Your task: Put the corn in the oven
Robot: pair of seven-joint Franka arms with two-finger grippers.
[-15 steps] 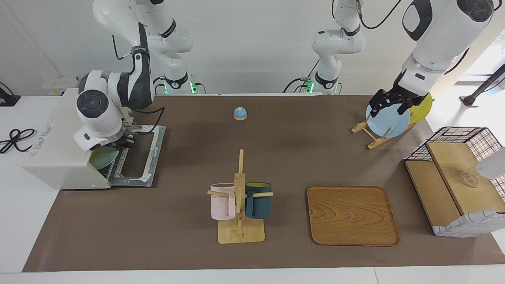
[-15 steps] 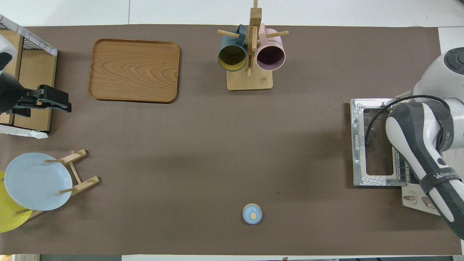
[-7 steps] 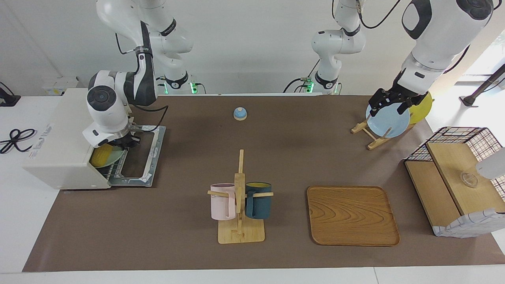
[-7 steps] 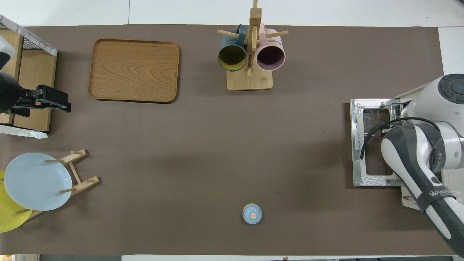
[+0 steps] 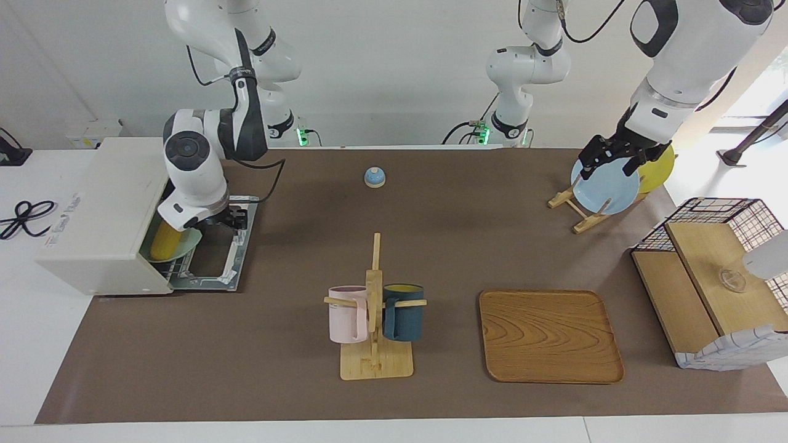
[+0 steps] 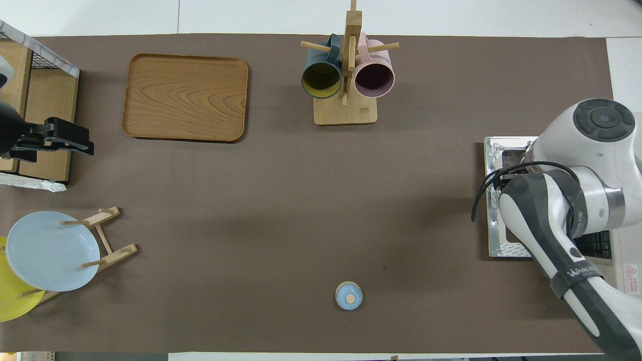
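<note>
The cream-white oven (image 5: 98, 203) stands at the right arm's end of the table, its door (image 5: 217, 261) folded down flat. The yellow corn (image 5: 164, 242) lies on a pale green plate (image 5: 188, 246) on the wire rack just inside the oven mouth. My right gripper (image 5: 225, 219) hangs over the open door, apart from the corn, open and empty. In the overhead view the right arm (image 6: 562, 200) covers the oven mouth, so the corn is hidden there. My left gripper (image 5: 611, 161) waits raised near the plate rack.
A blue plate (image 5: 604, 187) and a yellow plate (image 5: 657, 171) stand in a wooden rack. A mug tree (image 5: 374, 307) holds a pink and a dark blue mug. There are also a wooden tray (image 5: 550, 335), a small blue bell (image 5: 374, 177) and a wire shelf (image 5: 708, 283).
My right gripper has drawn back out of the oven to over the open door. The corn, hidden before, now shows lying on the plate inside. The left arm has barely moved.
</note>
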